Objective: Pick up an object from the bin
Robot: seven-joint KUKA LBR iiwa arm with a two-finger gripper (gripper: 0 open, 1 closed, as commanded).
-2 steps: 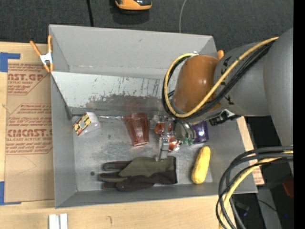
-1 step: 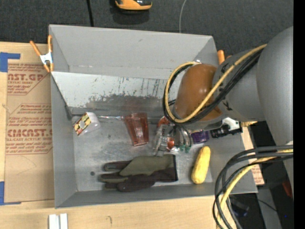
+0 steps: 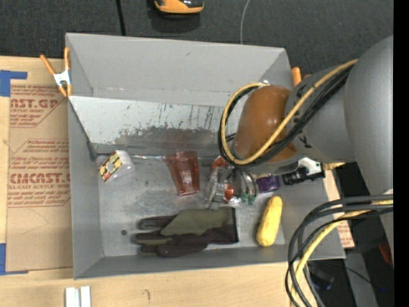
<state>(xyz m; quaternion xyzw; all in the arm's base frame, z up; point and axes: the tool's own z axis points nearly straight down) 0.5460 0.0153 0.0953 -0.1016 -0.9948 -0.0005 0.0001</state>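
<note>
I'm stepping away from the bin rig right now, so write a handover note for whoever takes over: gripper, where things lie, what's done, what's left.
Gripper: low in the right half of the bin, between the reddish clear box and the yellow banana-shaped piece, just above the dark glove. I cannot tell whether it grips anything.
Other things: a small checkered packet at the left, a purple piece beside the wrist.
Done: nothing is seen lifted.
Left: grasp one thing and lift it out of the bin.
</note>
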